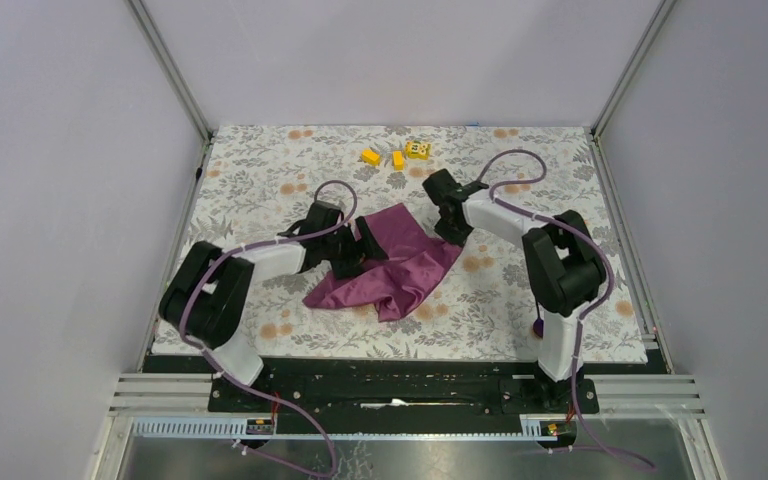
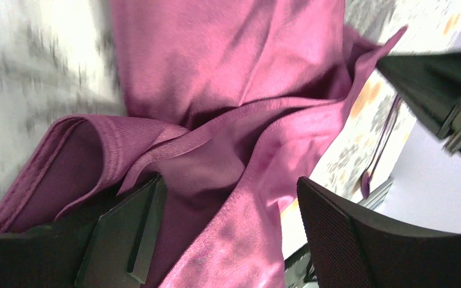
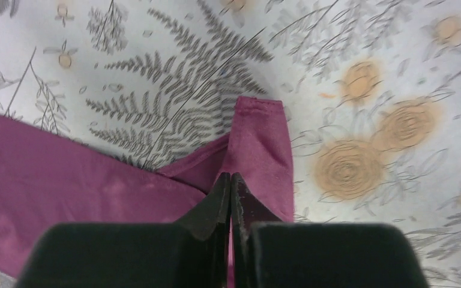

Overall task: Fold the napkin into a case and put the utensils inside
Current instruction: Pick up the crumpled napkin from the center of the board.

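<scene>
Nearest the lens in the right wrist view is the right tool, its two black fingers clenched tip to tip on a thin fold of the soft, slightly shiny plum-purple cloth napkin, just below the napkin's hemmed corner. That corner lies flat on the grey-and-orange floral tablecloth covering the counter. The left tool is released, with its fingers spread wide and straddling a bunched ridge of the same cloth; the fabric runs between them but is not pinched. From the top view the napkin sits crumpled mid-counter between the two arms, with no case shape formed yet. The dark purple utensils are mostly hidden in the top view, with just an end showing beside the base of the right arm. Small yellow blocks sit close together at the far edge. Judgement: the step in hand is spreading the cloth flat before any fold. The right grip looks shallow, only a sliver of fabric, so a slow, low pull away from the left arm seems prudent, since a slick cloth may slip out. The left tool should close on a single hemmed edge, not the whole bunch, or the layers will drag together. It also seems wise to keep the fingertips off the tablecloth so it does not wrinkle underneath.
</scene>
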Available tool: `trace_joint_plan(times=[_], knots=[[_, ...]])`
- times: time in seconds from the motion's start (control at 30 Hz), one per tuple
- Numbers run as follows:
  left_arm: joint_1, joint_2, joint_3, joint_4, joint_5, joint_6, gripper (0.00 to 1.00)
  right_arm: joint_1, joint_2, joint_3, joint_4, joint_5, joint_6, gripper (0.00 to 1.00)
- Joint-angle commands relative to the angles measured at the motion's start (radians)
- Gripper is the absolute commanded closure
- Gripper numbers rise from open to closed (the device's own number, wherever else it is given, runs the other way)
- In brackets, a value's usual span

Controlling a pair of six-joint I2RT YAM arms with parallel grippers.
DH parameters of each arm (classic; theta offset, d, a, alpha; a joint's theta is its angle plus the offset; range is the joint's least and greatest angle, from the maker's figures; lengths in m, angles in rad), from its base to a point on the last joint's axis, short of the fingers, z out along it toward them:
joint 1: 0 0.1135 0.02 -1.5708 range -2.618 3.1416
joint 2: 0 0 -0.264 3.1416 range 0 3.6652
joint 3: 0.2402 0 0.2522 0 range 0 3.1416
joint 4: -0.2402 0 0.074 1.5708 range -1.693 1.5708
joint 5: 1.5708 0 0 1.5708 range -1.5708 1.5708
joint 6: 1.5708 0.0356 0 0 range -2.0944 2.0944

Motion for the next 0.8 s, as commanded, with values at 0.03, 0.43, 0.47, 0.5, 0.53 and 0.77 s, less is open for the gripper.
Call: trace_joint_plan(times=[0.03, 0.43, 0.47, 0.5, 0.53, 0.77], knots=[[0.059, 0.186, 0.115, 0.002, -0.057, 0.041, 0.12, -0.050, -0.130, -0.060, 0.020, 0.113, 0.000, 1.00], [0.050, -0.127, 0.100, -0.218, -0.279, 0.138, 0.01, -0.068, -0.272, -0.165, 0.235, -0.082, -0.703, 0.06], [0.054, -0.181, 0.074, -0.242, -0.294, 0.140, 0.01, -0.087, -0.272, -0.177, 0.253, -0.112, -0.735, 0.01], [0.061, -0.219, 0.040, -0.270, -0.306, 0.139, 0.01, -0.107, -0.261, -0.172, 0.255, -0.154, -0.741, 0.00], [0.072, -0.253, 0.014, -0.288, -0.314, 0.133, 0.01, -0.132, -0.239, -0.152, 0.229, -0.181, -0.716, 0.00], [0.265, -0.287, -0.055, -0.452, -0.292, -0.104, 0.09, -0.206, -0.061, 0.009, -0.001, -0.242, -0.279, 0.01]])
